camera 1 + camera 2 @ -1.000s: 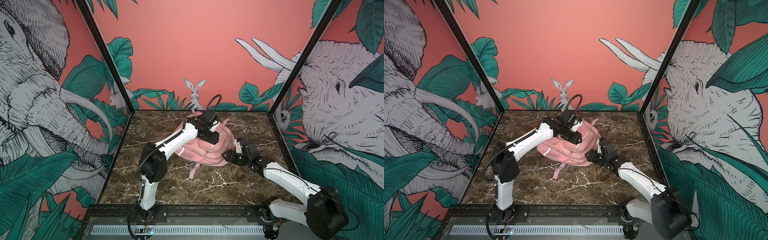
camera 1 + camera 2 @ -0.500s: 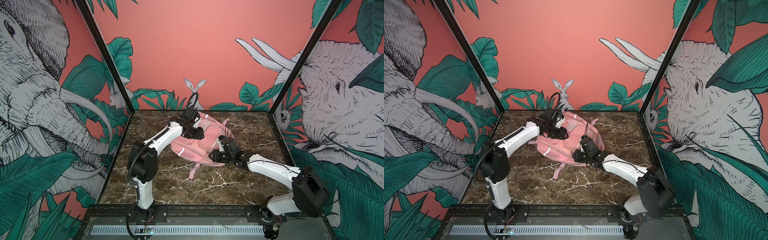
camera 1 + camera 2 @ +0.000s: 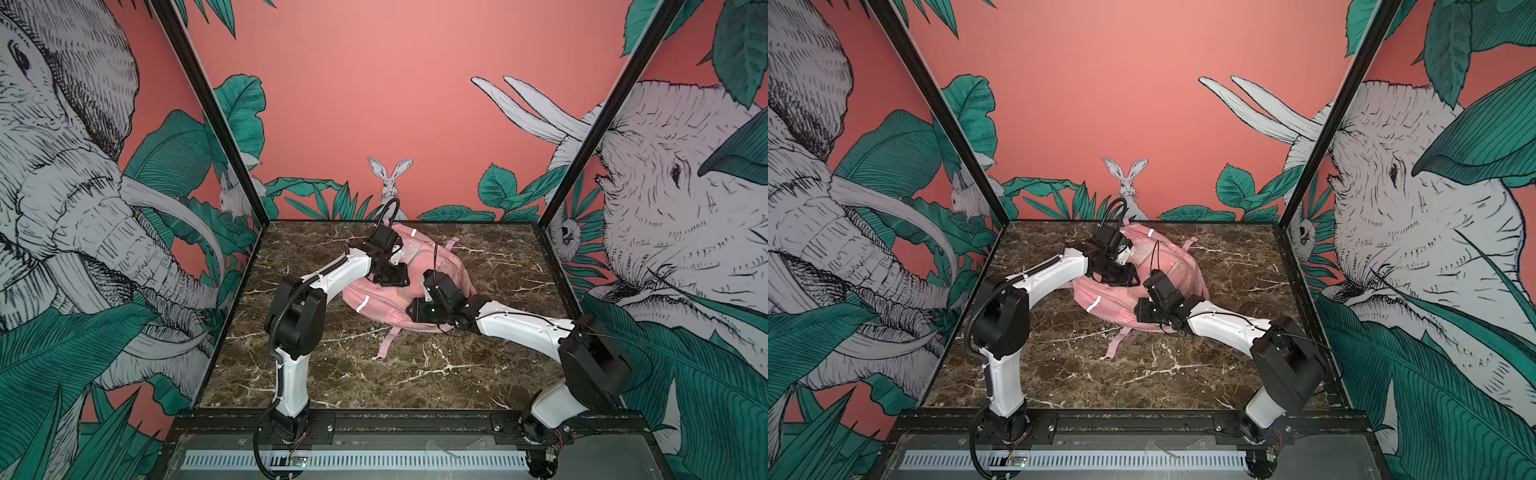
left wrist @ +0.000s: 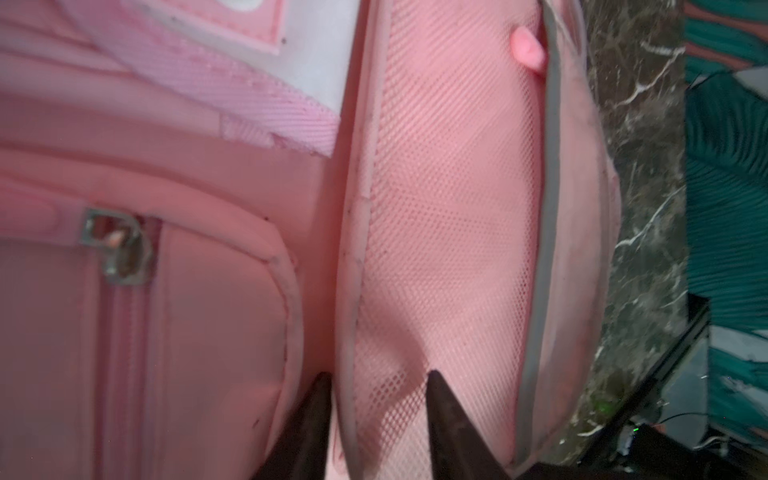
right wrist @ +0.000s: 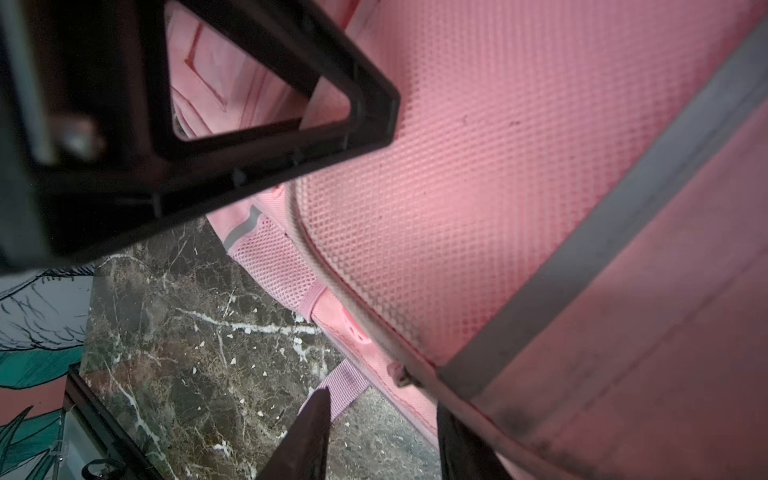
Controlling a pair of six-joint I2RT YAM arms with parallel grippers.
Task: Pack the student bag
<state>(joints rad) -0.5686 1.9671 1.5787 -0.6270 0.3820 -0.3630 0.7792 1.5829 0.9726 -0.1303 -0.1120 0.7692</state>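
Top views, marble tabletop [image 3: 374, 382], jungle-mural walls [image 3: 374, 83]

Bench: dark marble bench [image 3: 374, 374], white-veined, wall to wall.
Back wall: painted rabbit [image 3: 389, 178] among green leaves at 12 o'clock.
Side walls: elephant murals [image 3: 62, 187] at 9 and 3 o'clock.
Front: black rail [image 3: 415, 422] and slotted grey strip [image 3: 353, 460] at 6 o'clock.
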